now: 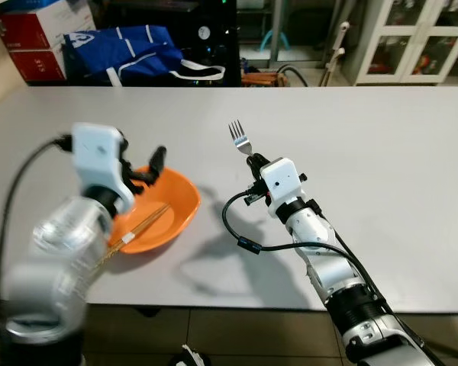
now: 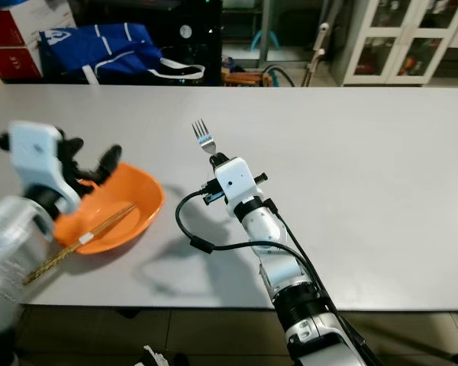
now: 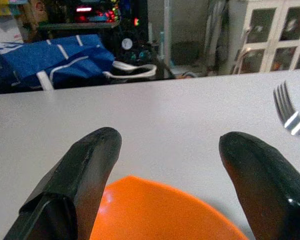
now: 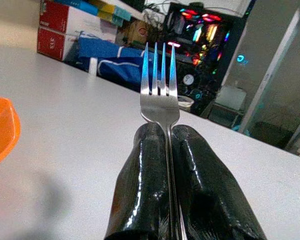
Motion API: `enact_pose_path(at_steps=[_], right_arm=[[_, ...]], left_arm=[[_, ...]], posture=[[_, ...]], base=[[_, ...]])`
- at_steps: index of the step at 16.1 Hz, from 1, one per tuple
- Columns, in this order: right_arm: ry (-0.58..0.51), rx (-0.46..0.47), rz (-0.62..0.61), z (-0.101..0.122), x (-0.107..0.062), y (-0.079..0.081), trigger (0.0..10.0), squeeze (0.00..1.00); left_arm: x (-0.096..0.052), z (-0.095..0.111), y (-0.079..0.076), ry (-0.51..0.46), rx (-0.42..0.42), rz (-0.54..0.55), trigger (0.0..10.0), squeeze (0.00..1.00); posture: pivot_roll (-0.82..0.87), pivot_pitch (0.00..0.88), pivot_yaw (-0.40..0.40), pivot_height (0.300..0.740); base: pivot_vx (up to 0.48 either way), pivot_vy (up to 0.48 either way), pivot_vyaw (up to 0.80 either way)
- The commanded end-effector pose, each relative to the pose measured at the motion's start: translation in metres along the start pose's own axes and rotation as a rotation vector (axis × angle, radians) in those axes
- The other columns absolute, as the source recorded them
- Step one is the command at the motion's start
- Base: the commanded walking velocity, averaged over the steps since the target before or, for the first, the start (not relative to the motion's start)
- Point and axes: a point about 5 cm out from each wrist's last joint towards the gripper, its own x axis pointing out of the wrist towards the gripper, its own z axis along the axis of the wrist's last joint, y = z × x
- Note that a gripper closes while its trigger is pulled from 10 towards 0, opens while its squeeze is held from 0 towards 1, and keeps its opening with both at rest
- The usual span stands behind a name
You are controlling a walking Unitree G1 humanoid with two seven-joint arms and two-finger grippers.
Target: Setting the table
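**Supervisor:** Report status of the table setting.

**Operator:** From my station I judge it partly done. One orange bowl (image 1: 156, 210) sits on the white table (image 1: 382, 137), near the edge closest to the robot and on its left side. A pair of chopsticks (image 1: 137, 226) lies slanted across the bowl, one end inside, the other overhanging the rim towards the robot.

**Supervisor:** State of the left gripper?

**Operator:** The left gripper (image 3: 172, 165) hangs above the bowl's far left side. Its two fingers stand wide apart with nothing between them, and I see the bowl's rim under the gap.

**Supervisor:** And the right one?

**Operator:** The right gripper (image 4: 171, 145) is clamped on a fork (image 4: 159, 82). The fingers pinch the handle; the tines point away from the robot, towards the far side of the table. The fork is held above the table, to the right of the bowl, apart from it, and not yet laid down.

**Supervisor:** Remaining steps?

**Operator:** I judge the fork is next: lower it and lay it flat beside the bowl, then release. I see no plate, cup or spoon on the table, so further items may be outstanding. A blue bag (image 1: 118, 49) and red boxes (image 1: 30, 42) sit beyond the far edge; neither is part of the setting.
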Motion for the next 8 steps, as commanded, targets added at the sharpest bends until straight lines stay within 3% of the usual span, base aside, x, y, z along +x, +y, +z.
enact_pose_path(at_steps=[1,3,5,8], right_arm=[[-0.021,-0.006,-0.007,0.004,0.005,-0.003,0.0,0.00],[-0.003,-0.009,0.003,0.001,0.007,-0.002,0.0,0.00],[0.018,-0.009,0.019,-0.002,0.014,0.000,0.0,0.00],[0.052,-0.010,0.069,-0.005,0.023,0.006,0.0,0.00]], left_arm=[[-0.001,0.002,-0.003,0.047,-0.060,-0.061,10.0,0.00],[-0.001,0.006,-0.017,0.104,-0.193,-0.192,10.0,0.00],[-0.006,0.001,-0.033,0.184,-0.254,-0.314,10.0,0.00],[-0.008,0.009,-0.038,0.219,-0.299,-0.385,10.0,0.00]], posture=[[0.02,0.033,0.065,0.740],[0.04,0.028,0.065,0.740],[0.04,0.027,0.064,0.740],[0.05,0.026,0.064,0.740]], base=[[0.000,0.000,0.00],[0.000,0.000,0.00],[0.000,0.000,0.00],[0.000,0.000,0.00]])
